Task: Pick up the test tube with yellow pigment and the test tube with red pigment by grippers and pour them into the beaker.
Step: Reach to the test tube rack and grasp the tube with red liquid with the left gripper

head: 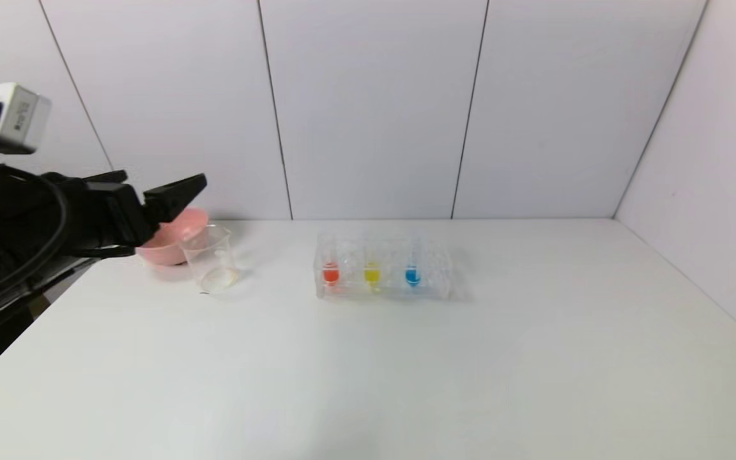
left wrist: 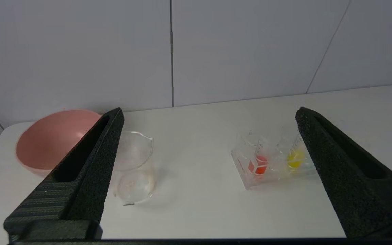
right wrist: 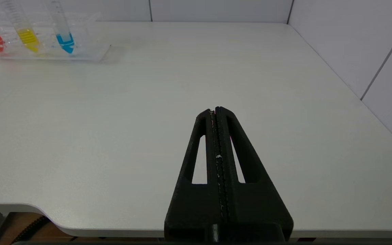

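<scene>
At the table's far left, a pink bowl (head: 173, 246) sits just behind the beaker (head: 213, 259), and my left gripper (head: 151, 191), fingers spread wide and empty, hangs above them. Nothing lies between the beaker and the clear tube rack (head: 384, 273) to its right. In the rack stand three slim clear tubes in a row: the test tube with red pigment (head: 330, 271), the test tube with yellow pigment (head: 372, 271), then a blue one (head: 412, 273). My right gripper (right wrist: 215, 110) is clenched on nothing, low over the table's near edge, well apart from the rack
</scene>
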Robot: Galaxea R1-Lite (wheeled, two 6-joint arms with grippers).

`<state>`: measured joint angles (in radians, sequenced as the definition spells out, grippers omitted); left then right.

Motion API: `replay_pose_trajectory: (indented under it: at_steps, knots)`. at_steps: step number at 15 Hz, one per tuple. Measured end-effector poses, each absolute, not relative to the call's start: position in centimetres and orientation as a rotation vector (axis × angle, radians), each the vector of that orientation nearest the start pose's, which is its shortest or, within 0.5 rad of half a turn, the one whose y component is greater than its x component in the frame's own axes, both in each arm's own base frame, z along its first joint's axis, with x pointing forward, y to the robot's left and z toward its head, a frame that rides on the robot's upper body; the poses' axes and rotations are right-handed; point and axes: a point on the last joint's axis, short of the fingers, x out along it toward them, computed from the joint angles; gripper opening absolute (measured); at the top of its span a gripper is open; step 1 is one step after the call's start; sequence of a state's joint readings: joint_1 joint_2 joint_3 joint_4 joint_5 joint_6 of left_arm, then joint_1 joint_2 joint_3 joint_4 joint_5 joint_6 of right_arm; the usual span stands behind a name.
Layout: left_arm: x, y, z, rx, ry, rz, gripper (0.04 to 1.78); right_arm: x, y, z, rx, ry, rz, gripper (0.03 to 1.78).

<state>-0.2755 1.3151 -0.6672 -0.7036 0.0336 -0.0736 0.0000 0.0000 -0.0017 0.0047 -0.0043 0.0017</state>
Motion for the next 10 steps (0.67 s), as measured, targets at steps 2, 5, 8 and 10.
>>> replay_pose_trajectory:
  at_steps: [2,5,8,10]
  knots:
    - [22.2,-7.4,24.2,-0.086,-0.049,-0.245,1.76,-2.3,0.0,7.6,0.002,0.003,-0.004,0.11]
    - [24.1,-9.0,23.0,-0.078,-0.010,-0.352,1.76,-2.3,0.0,7.5,0.002,0.003,-0.004,0.11]
    - [25.1,-9.4,22.5,-0.076,0.016,-0.519,1.76,-2.3,0.0,7.5,0.002,0.003,-0.005,0.11]
    - [25.8,-9.1,22.2,-0.072,0.033,-0.623,1.76,-2.3,0.0,7.5,0.002,0.003,-0.004,0.11]
